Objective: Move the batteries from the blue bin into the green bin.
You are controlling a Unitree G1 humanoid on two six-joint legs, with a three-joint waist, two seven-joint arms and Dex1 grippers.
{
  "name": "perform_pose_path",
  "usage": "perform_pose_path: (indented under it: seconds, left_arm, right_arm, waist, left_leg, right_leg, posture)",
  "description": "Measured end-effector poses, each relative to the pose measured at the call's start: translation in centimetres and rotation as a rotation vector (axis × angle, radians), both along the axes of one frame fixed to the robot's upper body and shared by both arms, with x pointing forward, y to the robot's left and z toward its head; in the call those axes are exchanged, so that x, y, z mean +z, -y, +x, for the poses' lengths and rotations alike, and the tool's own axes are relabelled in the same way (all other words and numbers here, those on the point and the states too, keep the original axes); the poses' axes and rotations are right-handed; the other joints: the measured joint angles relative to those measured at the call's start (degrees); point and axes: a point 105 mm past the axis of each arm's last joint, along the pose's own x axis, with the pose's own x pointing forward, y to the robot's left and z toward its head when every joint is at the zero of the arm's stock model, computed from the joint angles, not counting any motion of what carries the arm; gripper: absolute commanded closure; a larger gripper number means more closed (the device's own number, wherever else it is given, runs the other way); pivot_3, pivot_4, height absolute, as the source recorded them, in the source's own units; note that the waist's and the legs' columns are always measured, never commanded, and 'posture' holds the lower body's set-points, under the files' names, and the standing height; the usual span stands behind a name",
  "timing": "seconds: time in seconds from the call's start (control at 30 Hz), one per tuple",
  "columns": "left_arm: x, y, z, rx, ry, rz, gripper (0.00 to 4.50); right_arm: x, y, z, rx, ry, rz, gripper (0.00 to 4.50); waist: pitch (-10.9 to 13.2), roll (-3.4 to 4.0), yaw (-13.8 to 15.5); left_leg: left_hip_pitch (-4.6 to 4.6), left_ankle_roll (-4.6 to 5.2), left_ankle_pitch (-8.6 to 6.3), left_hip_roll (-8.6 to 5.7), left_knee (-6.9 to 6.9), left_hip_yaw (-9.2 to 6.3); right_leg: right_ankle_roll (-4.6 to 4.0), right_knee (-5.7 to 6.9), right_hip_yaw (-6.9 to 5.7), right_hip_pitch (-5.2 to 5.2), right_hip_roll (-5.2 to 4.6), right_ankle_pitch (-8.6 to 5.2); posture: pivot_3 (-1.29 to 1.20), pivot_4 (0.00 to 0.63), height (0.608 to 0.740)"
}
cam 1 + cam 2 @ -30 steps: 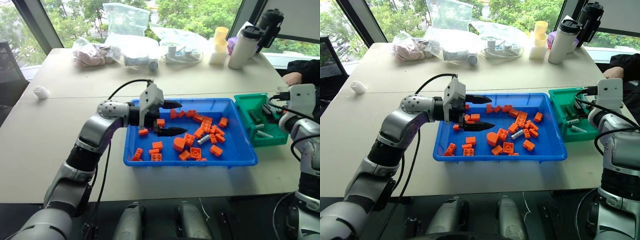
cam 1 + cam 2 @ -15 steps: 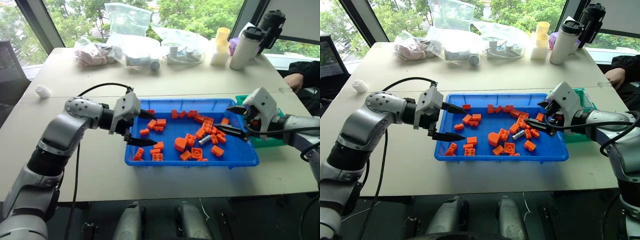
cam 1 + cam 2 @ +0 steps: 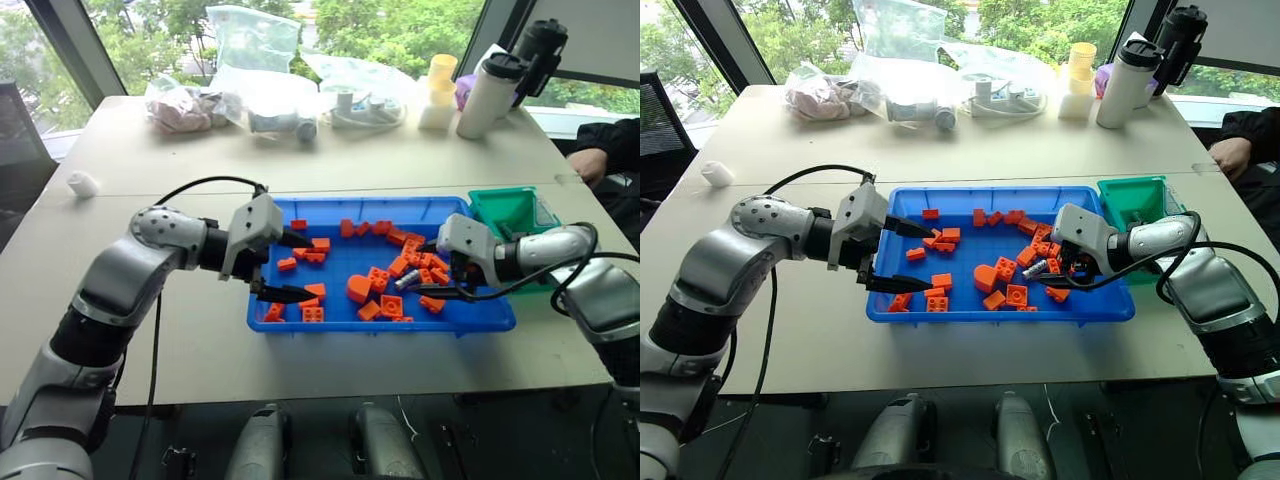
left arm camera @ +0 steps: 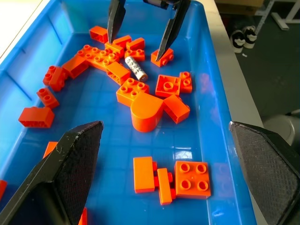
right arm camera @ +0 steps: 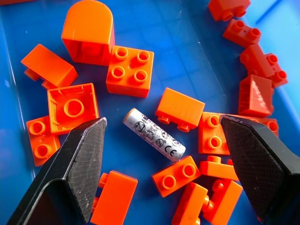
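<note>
The blue bin (image 3: 480,322) sits mid-table, strewn with orange bricks (image 3: 358,288). One silver battery (image 5: 153,135) lies flat among the bricks in its right half, also seen as the battery (image 3: 405,281) from the head. My right gripper (image 3: 426,270) hangs open low over that spot, a finger on either side of the battery and not touching it. The same open fingers (image 4: 115,18) show in the left wrist view beyond the battery (image 4: 136,68). My left gripper (image 3: 293,266) is open and empty over the bin's left end. The green bin (image 3: 505,208) stands against the blue bin's right end.
Plastic bags (image 3: 255,95), a white bottle (image 3: 488,92), a black flask (image 3: 538,45) and stacked cups (image 3: 438,90) line the table's far side. A person's hand (image 3: 585,160) rests at the far right. A small white object (image 3: 82,183) lies at the left.
My right gripper swung left from the green bin, turned and came down over the battery in the blue bin. My left gripper drew back to the bin's left end.
</note>
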Motion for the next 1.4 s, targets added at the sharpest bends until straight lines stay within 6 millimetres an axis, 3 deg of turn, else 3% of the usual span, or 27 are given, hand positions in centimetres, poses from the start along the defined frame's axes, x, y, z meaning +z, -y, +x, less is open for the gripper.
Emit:
perform_pose_path:
  seconds: [0.43, 0.53, 0.73, 0.93, 1.0, 1.13, 1.2, 1.33, 1.4]
  left_arm:
    - [0.0, -0.2, -0.2, 0.039, -0.022, -0.023, 0.00]
    - [0.0, -0.1, -0.2, 0.039, -0.025, -0.027, 0.00]
    - [0.1, -0.2, -0.2, 0.050, -0.018, -0.028, 0.00]
    - [0.1, -0.3, -0.3, 0.060, -0.026, -0.031, 0.00]
    - [0.2, -0.4, -0.4, 0.061, -0.032, -0.041, 0.00]
    - [2.0, 0.2, 0.4, 0.081, -0.051, -0.208, 0.00]
    - [2.9, 0.9, 1.5, 0.104, -0.056, -0.301, 0.00]
    - [3.6, 2.1, 3.2, 0.113, -0.058, -0.372, 0.00]
    - [3.6, 4.0, 3.7, 0.063, -0.046, -0.377, 0.00]
  right_arm:
    - [-2.3, 0.0, 0.0, 0.035, -0.154, 0.027, 0.52]
    - [-2.8, -0.1, 0.8, 0.026, -0.162, 0.022, 1.38]
    - [-3.0, -0.2, 1.5, 0.035, -0.142, -0.005, 4.43]
    - [-2.9, -0.3, 1.2, 0.015, -0.106, 0.012, 4.47]
    - [-1.9, -0.1, 1.1, -0.048, -0.068, 0.061, 4.47]
    - [4.8, 0.5, 2.1, -0.314, 0.150, 0.458, 4.47]
    - [7.0, 0.8, 2.2, -0.417, 0.229, 0.637, 4.47]
    - [9.1, 3.9, 2.2, -0.649, 0.351, 0.778, 4.47]
    - [9.8, 6.4, 2.2, -0.784, 0.439, 0.778, 4.47]
  waist:
    - [0.0, 0.00, -0.1]
    - [0.0, 0.00, -0.2]
    - [0.0, -0.01, 0.0]
    - [0.0, -0.01, 0.0]
    - [0.0, 0.01, 0.0]
    - [0.0, -0.02, 0.1]
    - [0.0, -0.04, 0.3]
    - [0.0, -0.03, 0.4]
    - [0.0, -0.03, 0.8]
  left_leg:
    - [0.02, 0.00, 0.00, 0.00, 0.00, -0.01]
    - [0.04, -0.01, 0.00, 0.00, 0.00, 0.01]
    - [0.06, -0.01, 0.01, -0.01, 0.01, 0.00]
    - [0.07, -0.01, 0.01, -0.01, 0.01, -0.01]
    - [0.06, -0.01, 0.01, -0.01, 0.01, -0.01]
    - [0.08, -0.03, 0.01, 0.01, 0.03, -0.06]
    - [0.08, -0.06, 0.03, 0.00, 0.05, -0.15]
    - [0.07, -0.06, 0.03, -0.11, 0.03, -0.09]
    - [0.07, -0.06, 0.04, -0.15, 0.03, -0.05]
  right_leg:
    - [0.00, 0.02, -0.01, 0.00, 0.00, 0.00]
    - [0.00, 0.04, 0.00, 0.00, 0.00, 0.00]
    - [0.00, 0.04, 0.00, 0.04, -0.02, 0.00]
    - [0.00, 0.05, -0.01, 0.05, -0.03, 0.00]
    - [0.00, 0.07, 0.00, 0.03, -0.04, 0.00]
    - [0.00, 0.11, -0.03, 0.08, -0.04, 0.00]
    - [0.01, 0.10, -0.10, 0.13, -0.04, 0.00]
    - [0.01, 0.09, -0.07, 0.12, -0.12, 0.01]
    - [0.01, 0.07, -0.06, 0.12, -0.12, 0.01]
  posture:
    - [0.00, 0.150, 0.740]
    - [0.00, 0.150, 0.740]
    - [0.00, 0.150, 0.740]
    - [0.00, 0.150, 0.740]
    - [0.00, 0.150, 0.740]
    - [0.00, 0.150, 0.740]
    - [0.00, 0.150, 0.740]
    - [0.00, 0.150, 0.740]
    - [0.00, 0.150, 0.740]
